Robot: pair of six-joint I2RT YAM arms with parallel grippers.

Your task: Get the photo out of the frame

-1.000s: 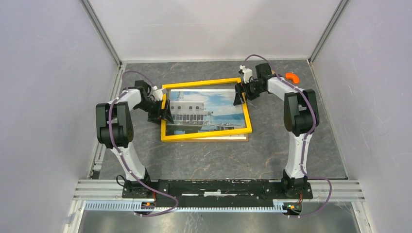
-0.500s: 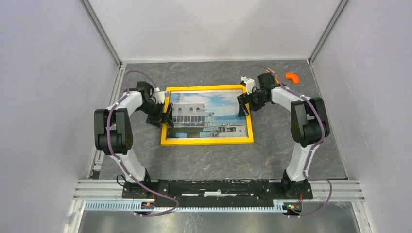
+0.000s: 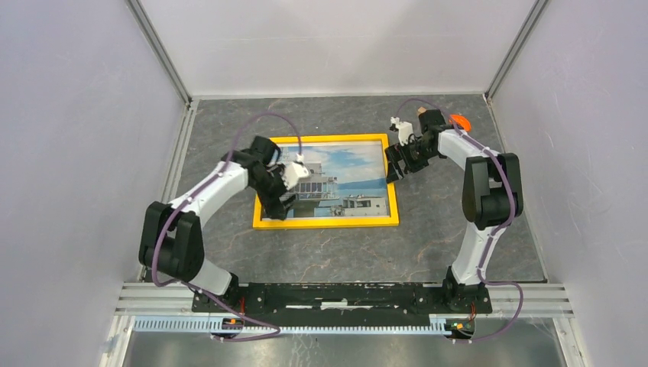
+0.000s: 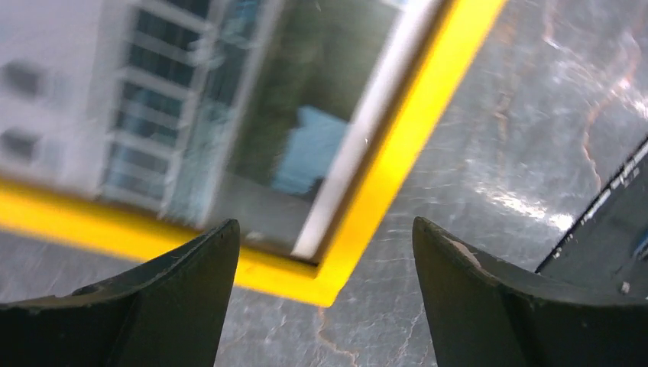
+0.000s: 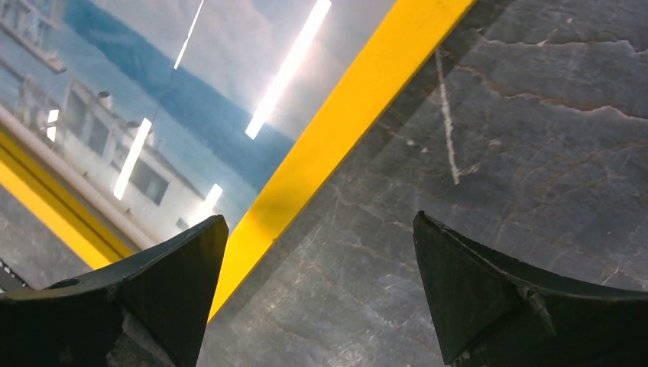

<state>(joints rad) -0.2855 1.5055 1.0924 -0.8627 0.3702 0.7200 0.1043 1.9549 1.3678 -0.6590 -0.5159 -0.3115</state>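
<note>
The frame (image 3: 328, 222) lies flat, front side up, in the middle of the table, with its yellow border all around. The photo (image 3: 348, 180) of a white building, sky and water shows inside it. My left gripper (image 3: 278, 203) is open and empty, hovering over the frame's near left part; its wrist view shows a yellow frame corner (image 4: 330, 281) and the photo (image 4: 176, 99) between open fingers (image 4: 153, 306). My right gripper (image 3: 393, 164) is open and empty at the frame's right edge; its wrist view shows the yellow border (image 5: 344, 107) and the photo (image 5: 153, 99).
A small orange object (image 3: 458, 121) lies at the back right, behind the right arm. Grey walls enclose the table on the left, back and right. The dark marbled tabletop (image 3: 328, 260) surrounds the frame.
The frame, crooked between both grippers a second ago, now lies straight. My left gripper has swung from the left edge over the near left corner. My right gripper has drawn back slightly.
</note>
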